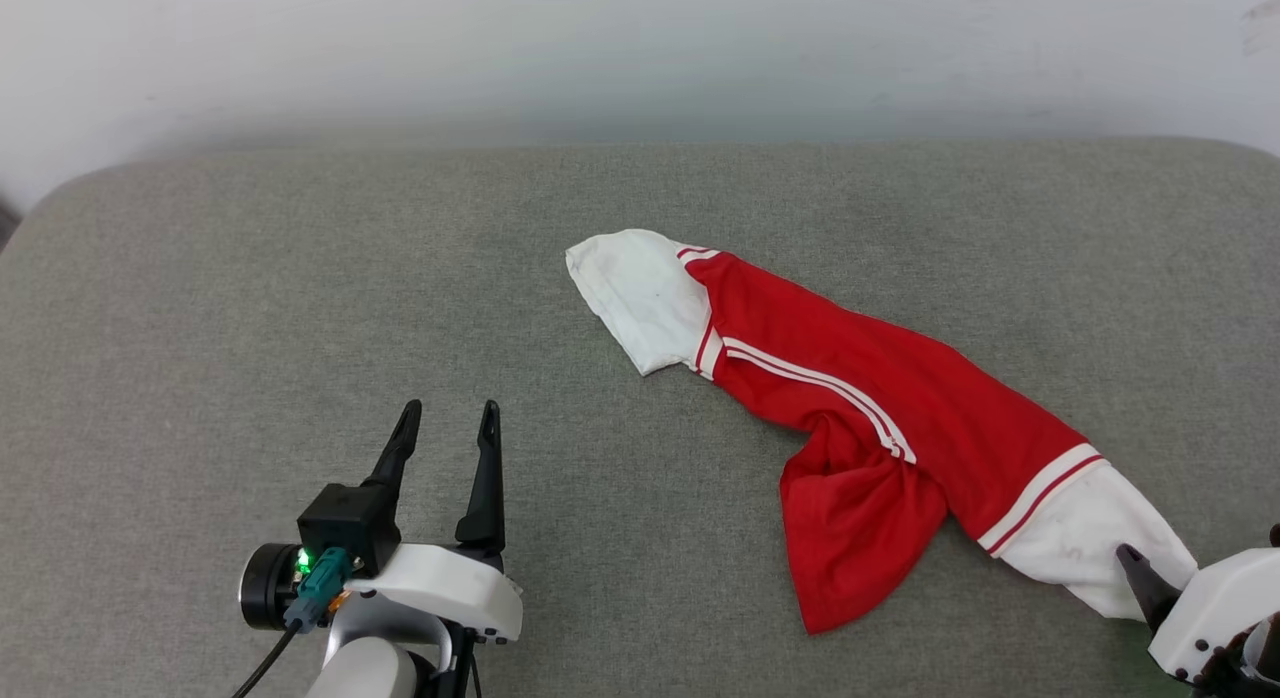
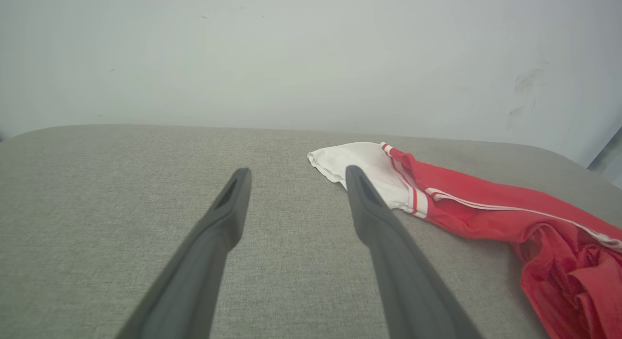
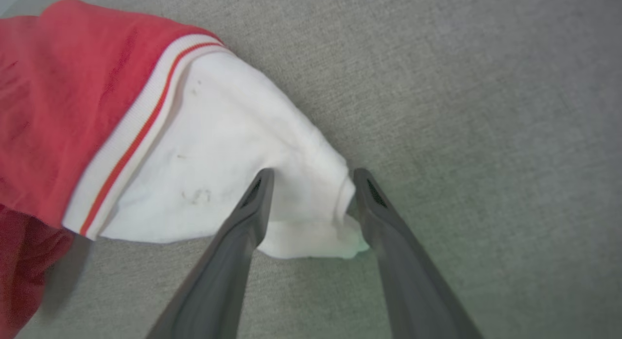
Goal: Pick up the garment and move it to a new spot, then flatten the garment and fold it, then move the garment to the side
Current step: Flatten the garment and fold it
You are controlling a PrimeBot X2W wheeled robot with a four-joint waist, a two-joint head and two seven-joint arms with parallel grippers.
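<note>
The garment [image 1: 860, 398] is bright red with white sleeve ends edged in red-and-white stripes. It lies crumpled in a long diagonal strip on the grey fabric surface, right of centre. My right gripper [image 1: 1200, 543] sits at the near white sleeve end, low on the right. In the right wrist view its fingers [image 3: 252, 208] stand apart, with the tip of the white sleeve [image 3: 218, 135] lying between them, so the right gripper [image 3: 313, 176] is open. My left gripper [image 1: 450, 410] stands open with nothing in it at the lower left, well clear of the garment [image 2: 476, 212]; the left gripper [image 2: 297, 175] points toward the far white sleeve.
The grey padded surface [image 1: 300, 278] has rounded far corners and ends at a pale wall [image 1: 640, 58]. Bare surface stretches across the left half and in front of the garment.
</note>
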